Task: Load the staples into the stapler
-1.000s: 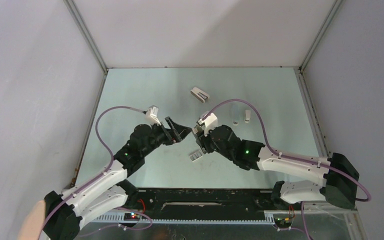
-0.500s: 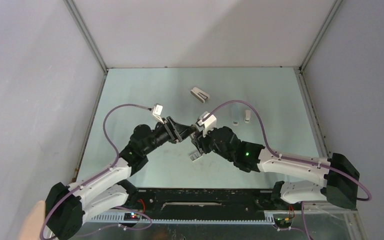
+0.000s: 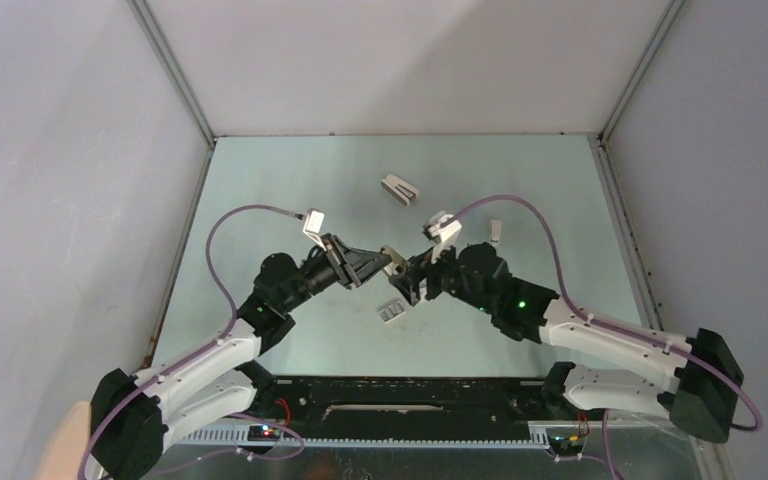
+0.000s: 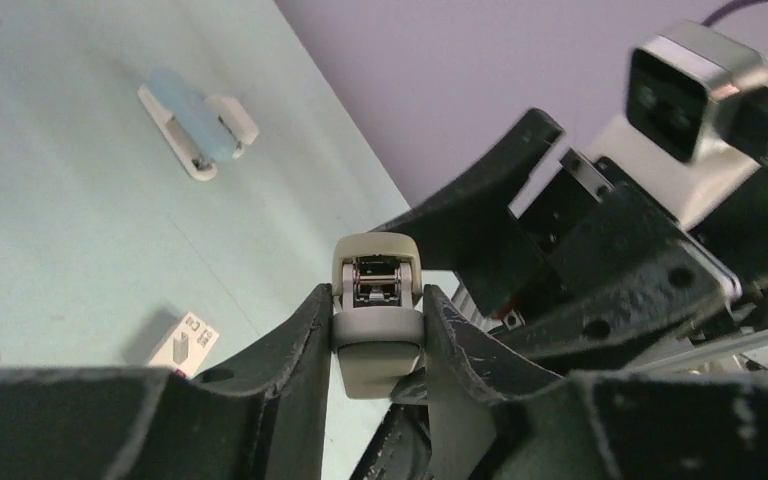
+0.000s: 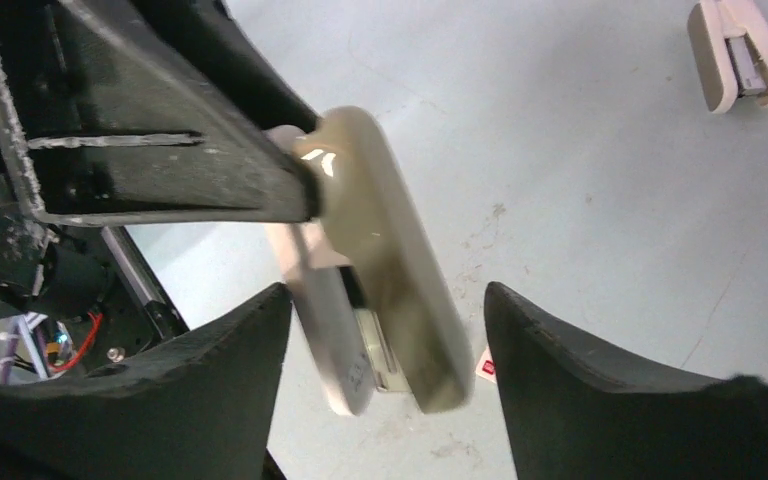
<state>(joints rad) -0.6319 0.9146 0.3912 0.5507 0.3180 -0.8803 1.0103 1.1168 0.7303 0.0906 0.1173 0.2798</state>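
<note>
Robot lab: bare panel walls, bench table.

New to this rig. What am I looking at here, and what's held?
Two robot arms with two-finger grippers work on a pale green table. One picture looks down from above; the other two come from a camera on each wrist. The left gripper is shut on a beige stapler. The right gripper is open, its fingers either side of that stapler, not touching. On the table lie a second beige stapler, a blue stapler and a small tray of staples.
</note>
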